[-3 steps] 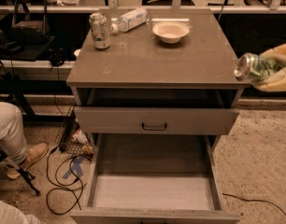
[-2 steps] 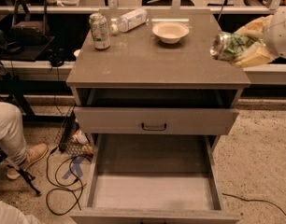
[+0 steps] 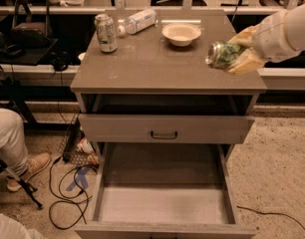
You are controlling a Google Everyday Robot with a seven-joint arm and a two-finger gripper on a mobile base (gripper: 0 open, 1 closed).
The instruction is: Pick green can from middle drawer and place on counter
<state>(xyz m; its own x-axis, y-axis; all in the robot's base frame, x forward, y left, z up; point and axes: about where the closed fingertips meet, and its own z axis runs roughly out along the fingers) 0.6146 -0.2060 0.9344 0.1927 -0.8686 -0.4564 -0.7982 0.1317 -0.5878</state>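
My gripper (image 3: 237,58) comes in from the right and is shut on the green can (image 3: 223,55), a shiny mottled-green can with a silver end. It holds the can on its side, in the air above the right part of the counter (image 3: 167,66). The middle drawer (image 3: 162,203) stands pulled out below, and its grey floor is bare. The upper drawer (image 3: 165,128) with a dark handle is only slightly open.
On the counter stand a white-and-green labelled can (image 3: 106,32) at the back left, a lying plastic bottle (image 3: 137,21) and a white bowl (image 3: 181,33). A seated person's leg and shoe (image 3: 18,158) and floor cables (image 3: 68,188) are at the left.
My gripper has carried the green can leftward from beyond the cabinet's right edge to above the counter's right side. Nothing else has moved.
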